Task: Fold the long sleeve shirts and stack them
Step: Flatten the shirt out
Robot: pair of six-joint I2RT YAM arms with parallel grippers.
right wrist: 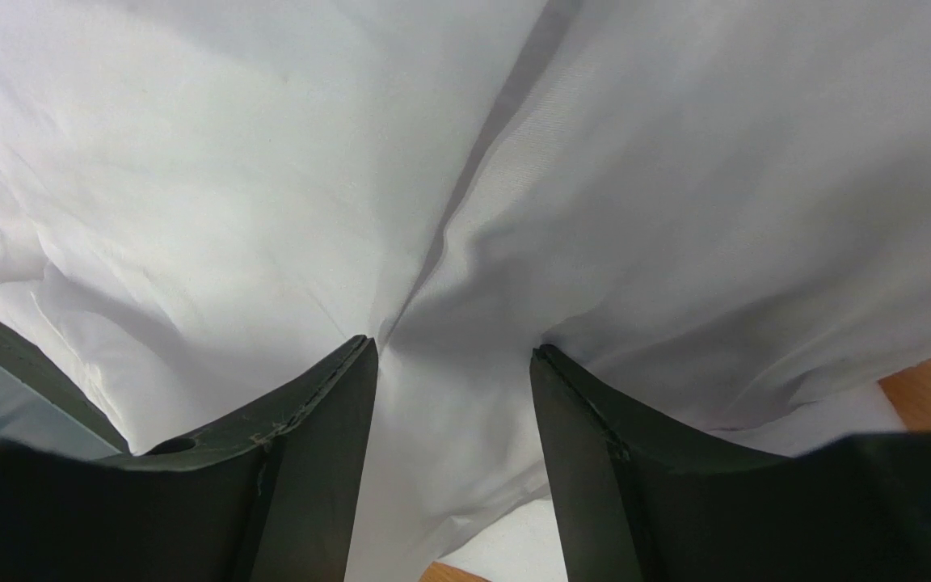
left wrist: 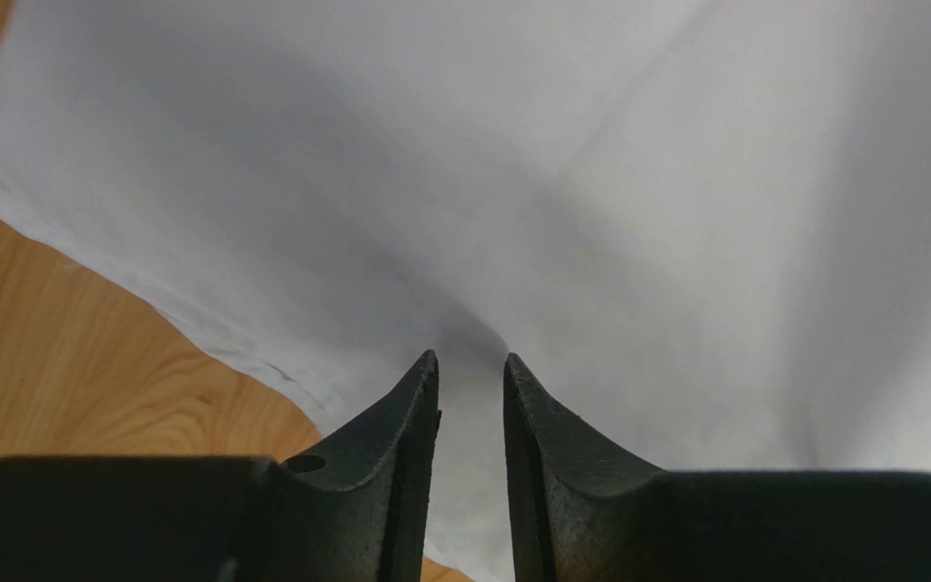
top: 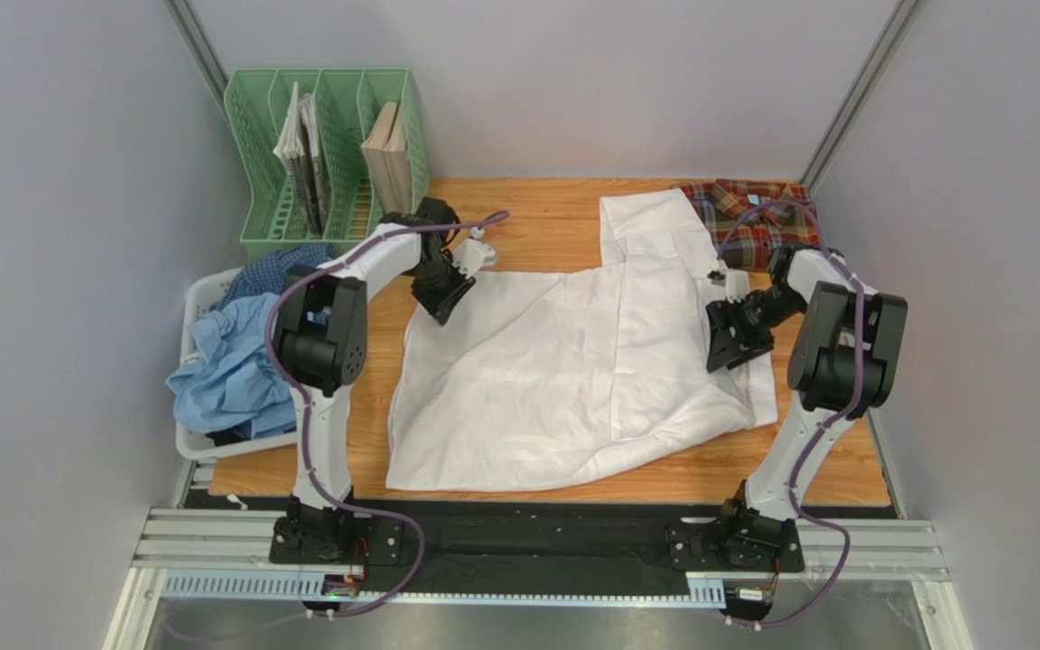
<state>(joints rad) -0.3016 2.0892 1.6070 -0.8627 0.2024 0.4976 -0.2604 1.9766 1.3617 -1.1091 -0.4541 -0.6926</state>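
Observation:
A plain white long sleeve shirt (top: 566, 366) lies spread over the middle of the wooden table (top: 539, 224). My left gripper (top: 440, 298) sits at its far left corner. In the left wrist view (left wrist: 470, 358) the jaws are drawn close, pinching a ridge of white cloth (left wrist: 628, 194). At the shirt's right edge is my right gripper (top: 726, 339). Its jaws (right wrist: 452, 346) stand apart with smooth white cloth (right wrist: 701, 182) lying between them. A red-green-navy plaid shirt (top: 756, 224) lies folded at the far right corner.
A white basket (top: 210, 291) at the left table edge holds a light blue shirt (top: 234, 366) and a dark blue checked one (top: 275, 268). A green file rack (top: 329, 149) with books stands at the back left. Grey walls close in on both sides.

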